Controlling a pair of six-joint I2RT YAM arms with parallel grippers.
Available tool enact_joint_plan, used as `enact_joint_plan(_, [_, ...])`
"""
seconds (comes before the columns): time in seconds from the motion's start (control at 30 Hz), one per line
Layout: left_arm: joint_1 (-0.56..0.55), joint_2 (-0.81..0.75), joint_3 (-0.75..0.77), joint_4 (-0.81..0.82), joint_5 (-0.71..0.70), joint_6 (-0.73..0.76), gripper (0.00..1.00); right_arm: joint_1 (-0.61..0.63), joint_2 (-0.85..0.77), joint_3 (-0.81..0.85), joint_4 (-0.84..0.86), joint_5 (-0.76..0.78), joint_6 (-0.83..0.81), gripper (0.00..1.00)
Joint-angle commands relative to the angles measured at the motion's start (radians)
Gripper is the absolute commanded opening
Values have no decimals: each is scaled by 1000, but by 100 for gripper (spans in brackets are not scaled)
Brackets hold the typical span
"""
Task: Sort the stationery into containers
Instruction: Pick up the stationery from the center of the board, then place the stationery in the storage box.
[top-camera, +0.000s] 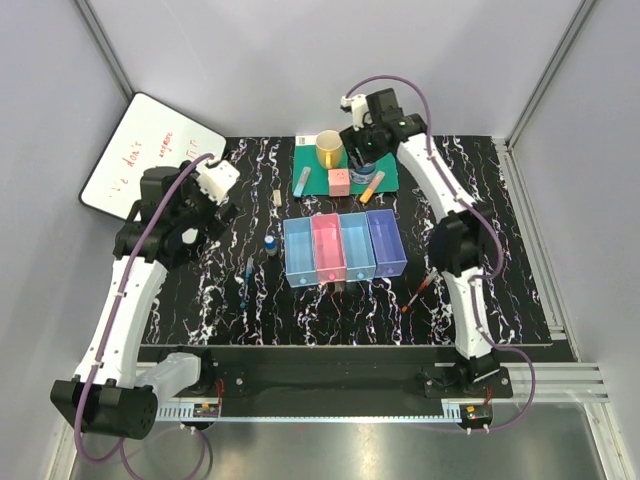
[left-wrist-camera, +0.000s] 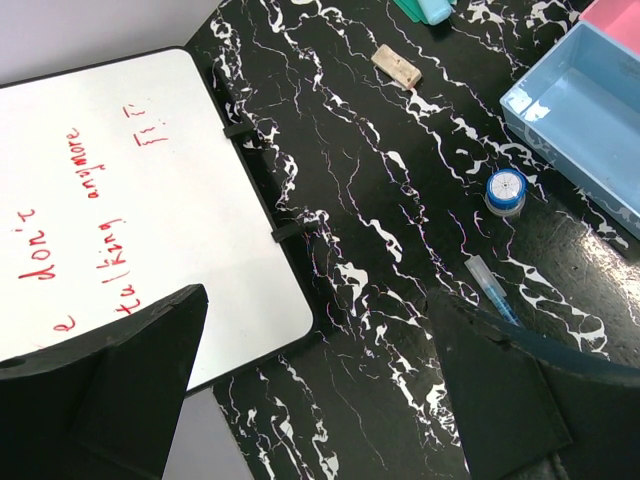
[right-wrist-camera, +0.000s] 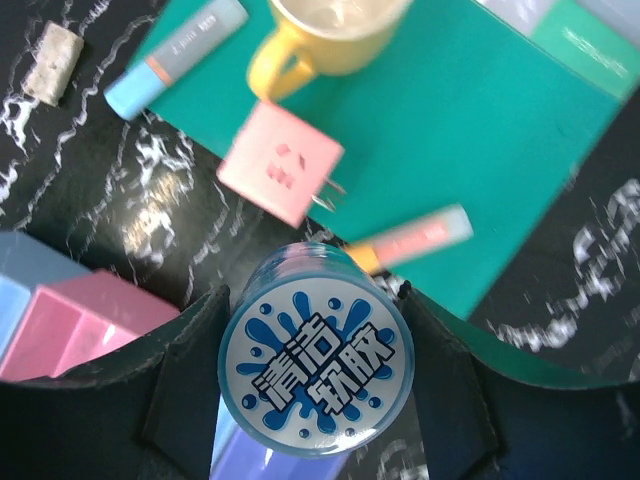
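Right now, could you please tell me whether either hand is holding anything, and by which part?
The right hand holds the round tin by its curved sides, one finger on each. The left hand is open and holds nothing.

Black table (top-camera: 505, 270) with white wiggly streaks, pale grey walls (top-camera: 300, 60) all around, white board (top-camera: 150, 160) with red writing at the left back, silver metal rail (top-camera: 570, 378) in front

Left arm folded, its gripper (left-wrist-camera: 318, 296) gaping wide; right arm stretched far forward, gripper (right-wrist-camera: 314, 305) clamped round a tin (right-wrist-camera: 315, 368).
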Motion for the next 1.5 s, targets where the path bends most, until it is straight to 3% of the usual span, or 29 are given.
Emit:
enact_joint_plan(0.0, [-4,-35,-10,32,-3,15,99,-54,-238,-167,27,-15,-6,0])
enact_joint_plan(0.17, [-5,-38,-12,24,-9,20,99,-63,-468,-648,267,18,-47,0])
enact_joint_plan(0.37, [-7,-41,-12,15,-18,14,99,-62,-619,-888,352,9,-41,0])
enact_joint_plan(0.93, [-76,-34,5,-22,-85,-13,99,-48,-723,-1137,535,-25,38,0])
enact_joint_plan(1.47, [-122,-18,0,-24,-112,-33,99,-33,-654,-1172,612,-17,80,0])
